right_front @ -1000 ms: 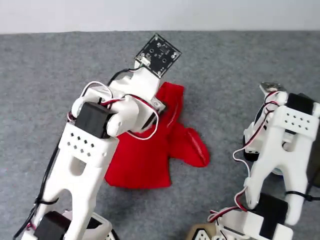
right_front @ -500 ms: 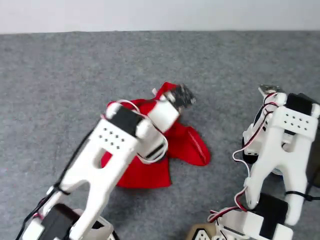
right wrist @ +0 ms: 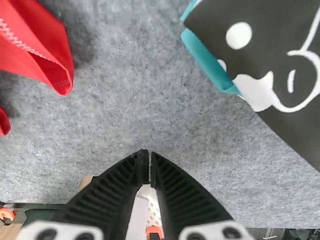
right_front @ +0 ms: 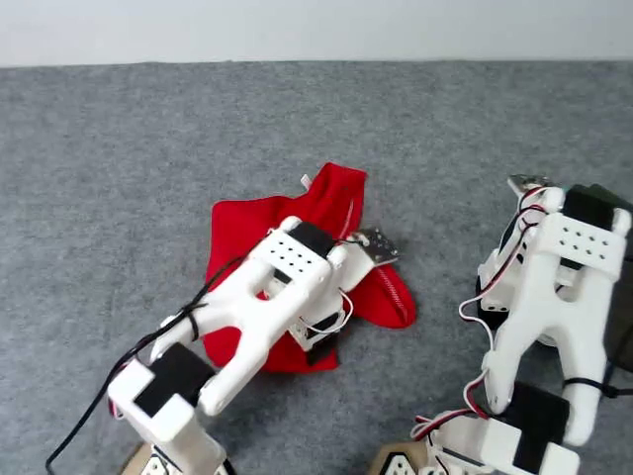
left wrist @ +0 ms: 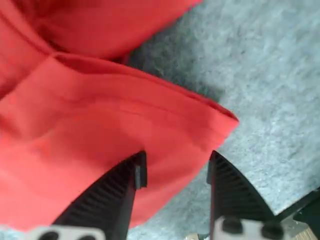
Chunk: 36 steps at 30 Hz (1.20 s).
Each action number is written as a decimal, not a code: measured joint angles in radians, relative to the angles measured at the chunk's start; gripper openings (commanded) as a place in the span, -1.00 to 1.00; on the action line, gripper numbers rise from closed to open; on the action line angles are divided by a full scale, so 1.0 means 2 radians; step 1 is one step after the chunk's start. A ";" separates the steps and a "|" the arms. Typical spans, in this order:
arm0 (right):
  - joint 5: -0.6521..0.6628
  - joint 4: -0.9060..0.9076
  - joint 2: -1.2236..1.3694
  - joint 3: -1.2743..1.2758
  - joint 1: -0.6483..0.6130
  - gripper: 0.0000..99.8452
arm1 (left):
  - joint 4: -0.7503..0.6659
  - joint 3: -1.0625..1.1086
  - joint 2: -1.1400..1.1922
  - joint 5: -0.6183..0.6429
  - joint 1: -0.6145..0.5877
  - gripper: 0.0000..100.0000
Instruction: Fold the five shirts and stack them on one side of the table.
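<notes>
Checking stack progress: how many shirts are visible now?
3. Red shirt mid-table, under the left gripper; black printed shirt near the right gripper, lying on a teal one. More may be hidden beneath those two.

Table [right_front: 119,148]: top covered in a grey felt-like mat, pale wall [right_front: 316,30] along the far side. Red shirt [right_front: 247,233] lies mid-table, a little left of centre, partly folded and rumpled. Its hemmed flap [right_front: 391,292] spills out to the right, flat on the felt. Right side, well apart from it: teal shirt [right wrist: 202,50] directly on the felt, with a black shirt [right wrist: 270,55] on top (white print, covers most of the teal).
</notes>
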 measured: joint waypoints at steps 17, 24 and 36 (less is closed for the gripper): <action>0.000 -0.014 0.000 0.000 0.000 -0.98 | -0.094 0.058 0.008 0.009 0.050 -0.59; 0.000 -0.025 0.000 0.000 0.000 -0.98 | -0.142 0.082 0.008 0.019 0.050 -0.70; 0.000 -0.025 0.000 0.000 0.000 -0.98 | -0.147 0.082 -0.006 0.012 0.052 -0.97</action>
